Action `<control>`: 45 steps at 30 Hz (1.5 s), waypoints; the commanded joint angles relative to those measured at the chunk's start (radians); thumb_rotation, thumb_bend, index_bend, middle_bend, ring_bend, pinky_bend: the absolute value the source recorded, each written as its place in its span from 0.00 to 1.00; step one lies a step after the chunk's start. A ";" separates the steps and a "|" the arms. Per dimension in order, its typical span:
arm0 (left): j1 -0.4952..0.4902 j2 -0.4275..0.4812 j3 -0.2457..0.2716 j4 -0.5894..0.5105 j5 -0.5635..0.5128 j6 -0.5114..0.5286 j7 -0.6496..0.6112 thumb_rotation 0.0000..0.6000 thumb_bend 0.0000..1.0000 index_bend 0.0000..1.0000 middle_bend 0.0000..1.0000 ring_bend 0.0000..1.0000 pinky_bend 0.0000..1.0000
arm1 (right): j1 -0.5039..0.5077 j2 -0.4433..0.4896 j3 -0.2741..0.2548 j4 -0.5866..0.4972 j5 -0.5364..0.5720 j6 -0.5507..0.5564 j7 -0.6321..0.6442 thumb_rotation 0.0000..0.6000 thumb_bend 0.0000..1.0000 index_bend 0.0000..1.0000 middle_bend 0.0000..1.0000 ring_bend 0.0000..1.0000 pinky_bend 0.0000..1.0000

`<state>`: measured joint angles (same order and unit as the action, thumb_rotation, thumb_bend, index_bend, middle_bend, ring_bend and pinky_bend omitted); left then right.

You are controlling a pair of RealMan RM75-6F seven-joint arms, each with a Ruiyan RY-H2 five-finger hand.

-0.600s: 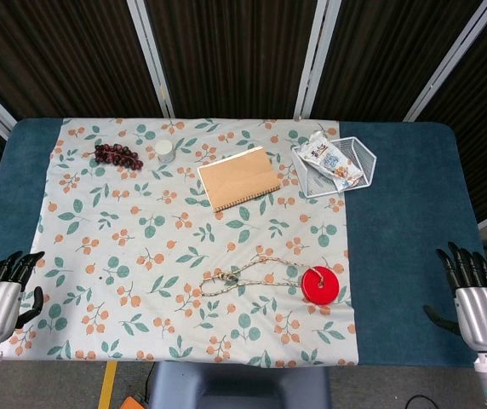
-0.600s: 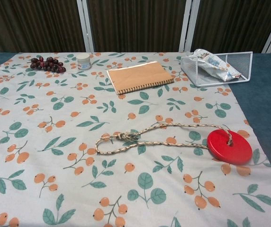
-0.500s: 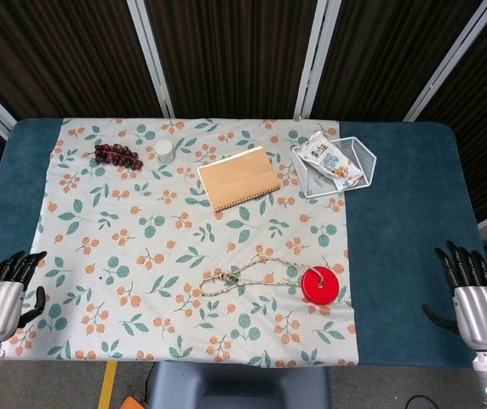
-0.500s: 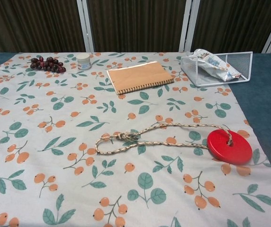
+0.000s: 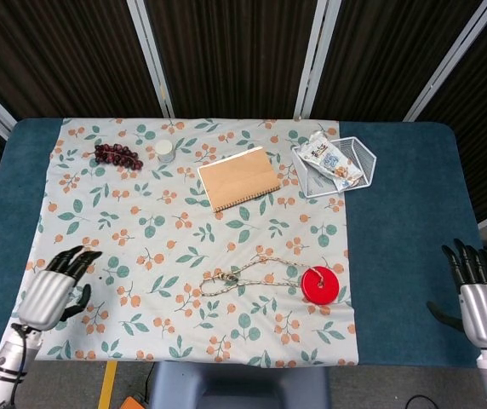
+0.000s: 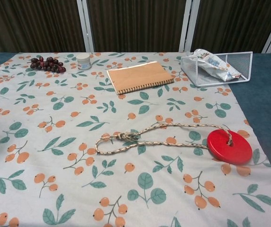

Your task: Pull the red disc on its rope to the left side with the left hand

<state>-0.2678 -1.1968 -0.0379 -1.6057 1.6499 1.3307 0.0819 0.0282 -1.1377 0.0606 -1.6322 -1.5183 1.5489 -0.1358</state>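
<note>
The red disc [image 5: 320, 284] [image 6: 229, 146] lies flat on the floral cloth at the right of centre. Its braided rope [image 5: 245, 274] [image 6: 145, 136] loops leftward from the disc to a knot near the cloth's middle. My left hand [image 5: 53, 292] hovers over the cloth's front-left corner, fingers spread, holding nothing, far left of the rope. My right hand [image 5: 480, 300] stays at the front right over the blue table, fingers apart and empty. Only a left fingertip shows in the chest view, at its left edge.
A tan spiral notebook [image 5: 238, 177] lies at the back centre. A white wire basket [image 5: 343, 167] with a snack packet sits back right. Dark grapes [image 5: 117, 154] and a small white jar [image 5: 166, 152] sit back left. The floral cloth [image 5: 141, 239] covers a blue table [image 5: 405, 221].
My left hand has moved right and forward, from the table's left edge onto the cloth's front-left corner. My right hand has barely moved. The disc and rope have not moved.
</note>
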 commanded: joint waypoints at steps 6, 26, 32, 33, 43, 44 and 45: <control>-0.261 -0.050 -0.027 -0.066 0.177 -0.233 0.065 0.96 0.64 0.12 0.17 0.09 0.19 | -0.003 0.003 0.015 -0.014 0.006 0.020 -0.032 1.00 0.29 0.00 0.00 0.00 0.00; -0.478 -0.212 0.008 0.019 0.075 -0.558 0.142 0.96 0.64 0.04 0.04 0.00 0.17 | -0.043 0.014 0.025 0.016 0.030 0.068 0.028 1.00 0.29 0.00 0.00 0.00 0.00; -0.515 -0.234 -0.012 0.033 -0.012 -0.628 0.205 0.96 0.64 0.00 0.00 0.00 0.13 | -0.051 0.008 0.025 0.023 0.030 0.078 0.030 1.00 0.29 0.00 0.00 0.00 0.00; -0.519 -0.236 -0.014 0.034 -0.026 -0.637 0.214 0.96 0.64 0.00 0.00 0.00 0.13 | -0.052 0.008 0.025 0.024 0.030 0.079 0.031 1.00 0.29 0.00 0.00 0.00 0.00; -0.540 -0.277 -0.007 0.093 -0.126 -0.664 0.299 0.96 0.64 0.00 0.00 0.00 0.13 | -0.053 -0.005 0.029 0.041 0.042 0.071 0.034 1.00 0.29 0.00 0.00 0.00 0.00; -0.541 -0.282 -0.007 0.100 -0.133 -0.663 0.304 0.96 0.64 0.00 0.00 0.00 0.13 | -0.053 -0.006 0.029 0.042 0.042 0.070 0.034 1.00 0.29 0.00 0.00 0.00 0.00; -0.543 -0.287 -0.007 0.107 -0.139 -0.663 0.311 0.96 0.64 0.00 0.00 0.00 0.13 | -0.053 -0.007 0.030 0.043 0.042 0.070 0.034 1.00 0.29 0.00 0.00 0.00 0.00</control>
<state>-0.8080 -1.4783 -0.0451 -1.5041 1.5170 0.6675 0.3873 -0.0249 -1.1447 0.0901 -1.5892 -1.4762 1.6187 -0.1020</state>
